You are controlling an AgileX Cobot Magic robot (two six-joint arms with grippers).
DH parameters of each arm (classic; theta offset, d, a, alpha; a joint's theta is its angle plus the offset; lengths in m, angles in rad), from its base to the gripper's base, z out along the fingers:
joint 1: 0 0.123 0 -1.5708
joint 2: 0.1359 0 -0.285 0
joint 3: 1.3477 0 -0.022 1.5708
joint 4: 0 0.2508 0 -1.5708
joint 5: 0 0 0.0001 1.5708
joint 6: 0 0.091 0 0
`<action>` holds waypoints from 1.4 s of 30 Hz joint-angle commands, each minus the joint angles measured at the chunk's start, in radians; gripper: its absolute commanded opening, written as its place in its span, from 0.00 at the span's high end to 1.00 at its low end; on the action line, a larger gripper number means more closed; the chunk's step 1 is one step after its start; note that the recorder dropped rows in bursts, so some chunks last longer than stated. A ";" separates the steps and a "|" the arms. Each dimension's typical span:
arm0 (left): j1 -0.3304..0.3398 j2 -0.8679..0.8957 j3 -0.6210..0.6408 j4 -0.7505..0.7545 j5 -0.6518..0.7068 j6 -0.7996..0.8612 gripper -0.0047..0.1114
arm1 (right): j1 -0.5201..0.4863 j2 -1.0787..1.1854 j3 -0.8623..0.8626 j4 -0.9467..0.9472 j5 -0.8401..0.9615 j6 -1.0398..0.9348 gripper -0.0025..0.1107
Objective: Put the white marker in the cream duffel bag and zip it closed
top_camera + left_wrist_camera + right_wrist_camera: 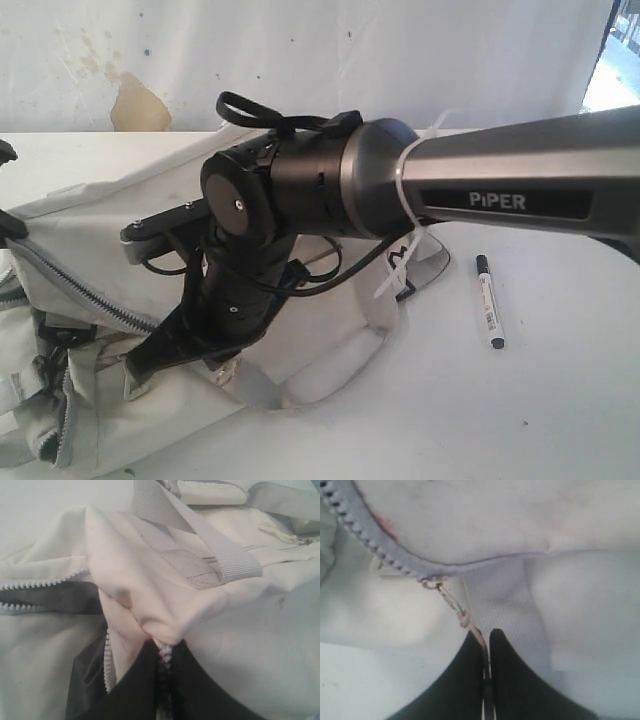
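1. The right gripper [481, 639] is pinched shut on the zipper pull [451, 601], a thin cord and clip hanging off the grey zipper [375, 545].
2. The left gripper [164, 652] is clamped on a fold of the cream duffel bag [150, 580], right at the zipper tape. Beside it the teeth stand apart and the dark lining [60, 597] shows, so the mouth looks open at least there.
3. In the exterior view the right arm [500, 180] fills the middle of the frame, reaching from the right edge across to the bag at lower left.
4. The white marker [489, 301] lies flat on the table [560, 400], right of centre and well apart from the bag, with no gripper near it. It is slim, with a white barrel, black at both ends and small print along its side. It points roughly up the frame.
5. By my reading neither half of the task is done, since the marker is outside the bag and the zipper is not closed. Both grippers are busy with the bag, so one must let go to fetch the marker.
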 commanded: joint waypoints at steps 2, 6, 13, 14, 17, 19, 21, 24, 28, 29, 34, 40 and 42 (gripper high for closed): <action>0.020 0.000 -0.002 -0.012 -0.011 0.077 0.96 | -0.045 -0.021 0.003 -0.067 0.040 -0.011 0.98; 0.020 0.000 -0.002 -0.001 -0.001 0.079 0.96 | -0.085 -0.029 0.003 -0.125 0.051 -0.011 0.98; 0.020 0.000 -0.002 0.008 0.015 0.106 0.96 | -0.144 -0.031 0.003 -0.155 0.075 -0.015 0.98; 0.020 0.000 -0.002 0.011 0.015 0.106 0.96 | -0.144 -0.031 0.003 -0.155 0.077 -0.017 0.98; 0.020 0.000 -0.002 -0.001 0.012 0.182 0.95 | -0.140 -0.031 0.003 -0.125 0.074 -0.059 0.98; 0.020 0.000 -0.004 -0.019 0.031 0.227 0.89 | -0.133 -0.036 0.003 -0.095 0.067 -0.077 0.98; 0.020 0.000 -0.019 -0.035 0.083 0.237 0.76 | -0.118 -0.042 0.003 -0.071 0.055 -0.093 0.98; 0.020 0.000 -0.063 -0.063 0.192 0.239 0.47 | -0.100 -0.051 0.003 -0.063 0.030 -0.112 0.98; 0.020 0.000 -0.133 -0.053 0.362 0.368 0.15 | -0.100 -0.055 0.003 -0.053 0.013 -0.112 0.98; 0.020 0.000 -0.150 -0.044 0.406 0.397 0.12 | -0.100 -0.055 0.003 -0.053 0.013 -0.112 0.98; 0.017 0.000 -0.183 -0.016 0.556 0.625 0.19 | -0.100 -0.055 0.003 -0.040 0.032 -0.112 0.98; 0.017 0.000 -0.180 0.013 0.589 0.907 0.45 | -0.100 -0.055 0.003 -0.021 0.043 -0.112 0.98; 0.005 -0.004 -0.180 0.005 0.589 0.969 0.49 | -0.100 -0.055 0.003 -0.021 0.043 -0.112 0.98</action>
